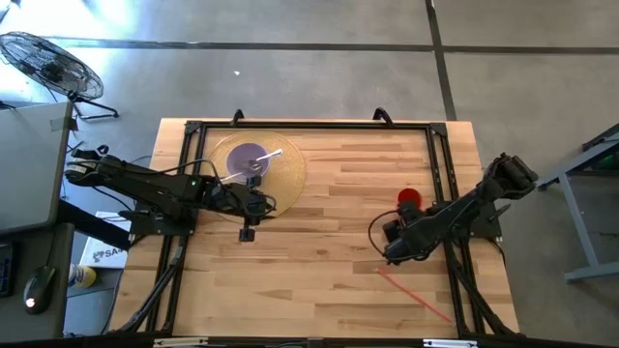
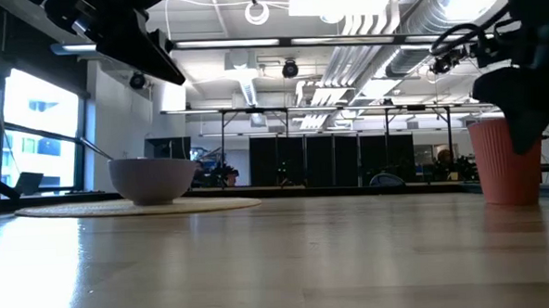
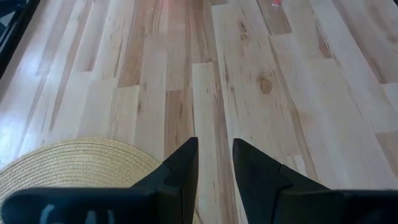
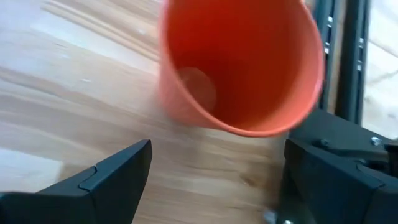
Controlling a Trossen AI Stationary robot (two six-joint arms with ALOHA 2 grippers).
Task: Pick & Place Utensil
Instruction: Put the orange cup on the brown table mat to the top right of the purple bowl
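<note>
One spoon [image 1: 263, 157] in bowl [image 1: 250, 159], handle angled toward the table's right-rear

— What do I log beyond the job?
— Item one: butcher-block table [image 1: 319, 290]. Item two: round woven mat [image 1: 290, 182], far left on it.
— And off my table?
— Floor fan [image 1: 48, 63] at the far left corner; grey desk [image 1: 29, 164] beside it; computer mouse [image 1: 39, 287]; white box [image 1: 102, 251] on the floor; round ceiling lamp [image 2: 256, 8].

Spoon [image 1: 268, 155] in bowl [image 1: 250, 158] on mat [image 1: 287, 174], table's left; cup [image 1: 409, 198] w/ right.
</note>
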